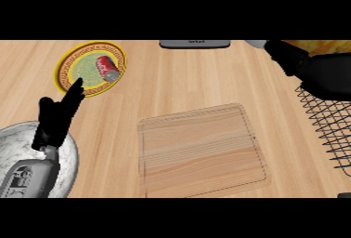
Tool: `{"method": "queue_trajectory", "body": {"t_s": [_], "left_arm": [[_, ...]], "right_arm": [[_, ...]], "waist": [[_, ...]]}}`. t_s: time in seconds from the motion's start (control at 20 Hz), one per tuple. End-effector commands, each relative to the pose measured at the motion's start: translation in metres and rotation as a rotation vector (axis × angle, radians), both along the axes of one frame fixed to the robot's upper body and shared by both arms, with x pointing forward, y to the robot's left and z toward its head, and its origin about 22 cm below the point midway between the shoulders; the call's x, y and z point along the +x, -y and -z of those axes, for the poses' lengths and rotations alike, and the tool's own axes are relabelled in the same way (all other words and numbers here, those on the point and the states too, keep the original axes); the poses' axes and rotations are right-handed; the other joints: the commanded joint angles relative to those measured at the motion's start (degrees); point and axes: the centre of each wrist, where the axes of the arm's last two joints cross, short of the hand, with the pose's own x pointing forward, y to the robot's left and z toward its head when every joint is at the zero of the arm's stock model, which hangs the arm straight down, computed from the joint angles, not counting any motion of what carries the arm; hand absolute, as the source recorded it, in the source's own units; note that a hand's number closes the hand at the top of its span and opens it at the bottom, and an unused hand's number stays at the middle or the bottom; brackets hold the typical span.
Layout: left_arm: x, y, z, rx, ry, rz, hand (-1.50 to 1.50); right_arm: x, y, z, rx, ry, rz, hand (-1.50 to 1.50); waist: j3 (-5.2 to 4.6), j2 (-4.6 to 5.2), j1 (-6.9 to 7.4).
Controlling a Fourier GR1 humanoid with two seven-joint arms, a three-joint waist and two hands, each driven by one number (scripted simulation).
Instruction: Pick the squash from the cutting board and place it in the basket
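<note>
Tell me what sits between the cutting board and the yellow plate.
Nothing: in the head view only bare wooden counter separates the cutting board from the yellow plate. The red can lies on the plate itself.

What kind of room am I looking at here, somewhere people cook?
Most likely a kitchen counter. A wooden worktop carries a cutting board, a yellow-rimmed plate with a red can lying on it, and a black wire basket at the right edge.

You get bright, even light over the wooden counter [198, 79]. Shadows are faint. The cutting board [202, 151] shows no glare.
</note>
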Motion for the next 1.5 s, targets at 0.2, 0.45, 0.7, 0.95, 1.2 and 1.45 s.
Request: {"method": "queue_trajectory", "body": {"t_s": [0.2, 0.45, 0.7, 0.95, 1.2, 1.45], "left_arm": [[-0.001, 0.005, 0.001, 0.009, -0.008, -0.002, 0.0], [0.0, 0.027, 0.014, -0.002, -0.027, -0.002, 0.0], [-0.002, -0.004, 0.003, 0.011, -0.019, 0.007, 0.0], [0.006, 0.001, -0.008, 0.002, -0.006, 0.011, 0.0], [0.003, 0.01, -0.007, 0.001, -0.022, 0.01, 0.0], [0.01, 0.006, -0.004, -0.008, -0.027, 0.019, 0.0]], "right_arm": [[0.037, 0.039, -0.023, -0.334, -0.196, 0.322, 1.5], [0.053, 0.09, -0.029, -0.392, -0.292, 0.4, 1.5], [0.047, 0.139, -0.025, -0.454, -0.312, 0.453, 1.5], [0.054, 0.194, -0.011, -0.453, -0.333, 0.392, 1.5], [0.061, 0.222, 0.03, -0.418, -0.337, 0.348, 1.5], [0.062, 0.247, 0.054, -0.434, -0.379, 0.325, 1.5]], "waist": [[-0.49, 0.61, 0.01], [-0.4, 0.77, -0.25], [-0.34, 0.55, 0.06], [-0.31, 0.65, 0.39], [-0.3, 0.65, 0.63], [-0.32, 0.7, 0.66]]}}
